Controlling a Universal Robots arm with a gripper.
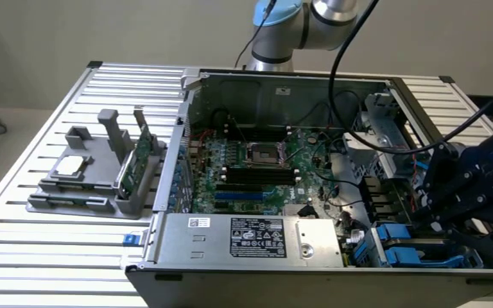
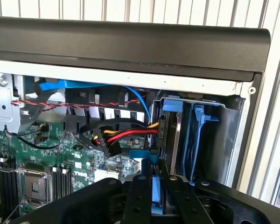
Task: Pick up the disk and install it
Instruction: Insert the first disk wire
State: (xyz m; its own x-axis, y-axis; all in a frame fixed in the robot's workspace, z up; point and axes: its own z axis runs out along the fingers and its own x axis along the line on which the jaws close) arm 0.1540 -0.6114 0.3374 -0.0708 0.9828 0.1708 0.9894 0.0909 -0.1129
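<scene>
The disk [image 2: 172, 140] stands on edge in the drive bay at the corner of the open computer case [image 1: 187, 128], its blue carrier frame [image 2: 172, 105] showing along the end. My gripper [image 2: 156, 198] reaches down over it, and the black fingers [image 2: 139, 198] are closed on a blue strip of the carrier. In the exterior view my gripper [image 1: 454, 232] hangs over the blue carriers [image 1: 405, 251] at the case's near corner on the exterior view's right.
A second blue carrier [image 2: 199, 122] sits beside the disk. A bundle of red, yellow and black wires [image 2: 123, 135] plugs in close by. The motherboard [image 1: 255, 167] and power supply [image 1: 246, 236] fill the case. A grey stand [image 1: 92, 186] holds a silver chip [image 1: 72, 165] and a green card [image 1: 133, 168].
</scene>
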